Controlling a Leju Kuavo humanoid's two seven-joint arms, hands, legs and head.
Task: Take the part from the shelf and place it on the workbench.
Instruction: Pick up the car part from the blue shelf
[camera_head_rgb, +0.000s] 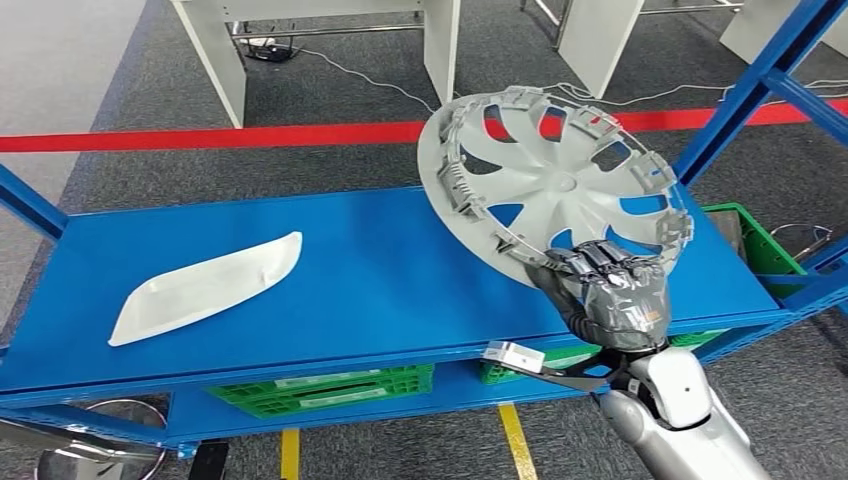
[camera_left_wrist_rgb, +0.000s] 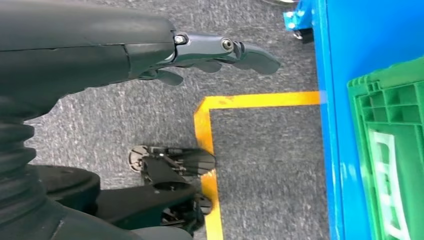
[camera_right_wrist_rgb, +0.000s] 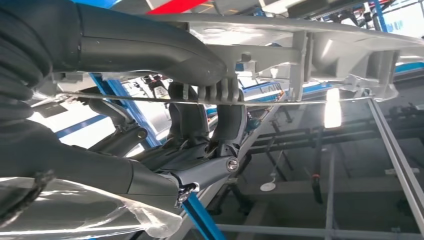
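The right hand (camera_head_rgb: 612, 295) is gripping one grey wheel cover (camera_head_rgb: 555, 180) at centre right; one white part (camera_head_rgb: 205, 288) is lying at left on the shelf (camera_head_rgb: 400, 270); the left hand (camera_left_wrist_rgb: 220, 52) is hanging with fingers apart, holding nothing.

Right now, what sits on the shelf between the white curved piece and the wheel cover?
Nothing: the head view shows bare blue shelf between the white curved piece and the wheel cover.

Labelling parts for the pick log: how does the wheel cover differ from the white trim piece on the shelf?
The wheel cover is round, silver-grey and spoked with openings; the white trim piece is long, tapered and solid. The wheel cover is tilted up, its lower rim gripped by the right hand; the trim piece lies flat and untouched on the blue shelf. Both look like moulded plastic car parts.
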